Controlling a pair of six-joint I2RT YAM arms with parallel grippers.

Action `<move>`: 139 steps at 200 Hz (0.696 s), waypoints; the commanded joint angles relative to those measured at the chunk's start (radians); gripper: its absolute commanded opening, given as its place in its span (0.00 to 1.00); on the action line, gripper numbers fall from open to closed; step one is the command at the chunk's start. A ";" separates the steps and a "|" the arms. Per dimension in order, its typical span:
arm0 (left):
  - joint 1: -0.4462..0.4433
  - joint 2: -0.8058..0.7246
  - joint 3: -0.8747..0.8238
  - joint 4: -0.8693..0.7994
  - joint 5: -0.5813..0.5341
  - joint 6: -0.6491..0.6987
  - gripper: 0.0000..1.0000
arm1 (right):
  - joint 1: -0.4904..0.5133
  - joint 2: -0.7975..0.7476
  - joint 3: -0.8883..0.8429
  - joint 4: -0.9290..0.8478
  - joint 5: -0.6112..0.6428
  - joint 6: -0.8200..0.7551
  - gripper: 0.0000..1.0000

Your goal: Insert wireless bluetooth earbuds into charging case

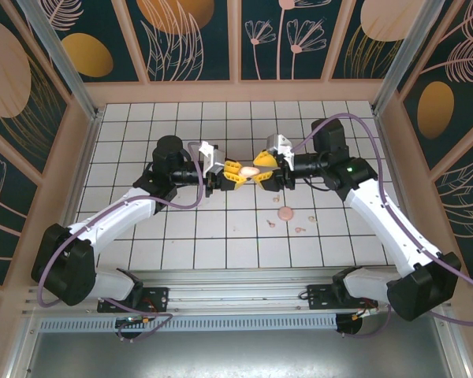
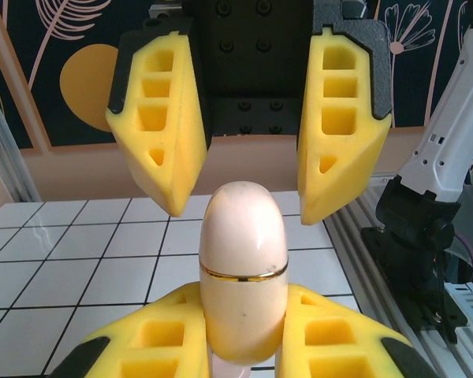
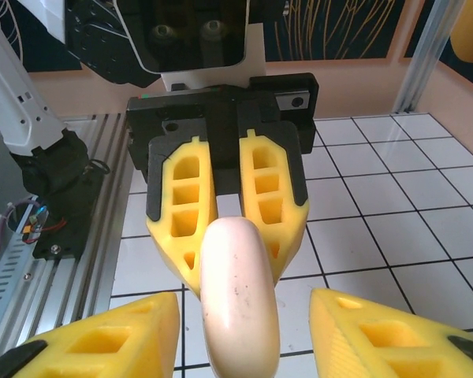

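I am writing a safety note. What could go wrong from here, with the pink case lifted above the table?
1. The left gripper clamps only one end of the glossy case; the right gripper stands open around the other end. An off-centre close might make it slip and fall.
2. The earbuds lie loose on the tiles nearby; a falling case could scatter them.

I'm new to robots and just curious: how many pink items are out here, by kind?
Pink capsule case: 1
Round pink piece on the tiles: 1
Tiny pink earbuds on the tiles: 4
Total: 6
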 commanded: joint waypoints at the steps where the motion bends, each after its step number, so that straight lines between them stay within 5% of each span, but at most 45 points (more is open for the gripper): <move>1: -0.002 -0.013 0.017 0.052 0.037 -0.017 0.11 | 0.010 0.010 0.037 -0.034 -0.043 -0.023 0.44; 48: -0.002 -0.016 0.027 0.063 0.036 -0.028 0.11 | 0.011 0.012 0.045 -0.067 -0.032 -0.043 0.27; 68: -0.002 -0.017 0.028 0.061 0.027 -0.029 0.20 | 0.011 0.010 0.057 -0.084 -0.009 -0.057 0.20; 94: -0.002 -0.022 0.036 -0.007 0.004 0.028 0.35 | 0.020 0.007 0.084 -0.116 0.062 -0.081 0.20; 139: -0.002 -0.019 0.044 -0.065 -0.001 0.068 0.38 | 0.053 0.028 0.125 -0.169 0.134 -0.120 0.20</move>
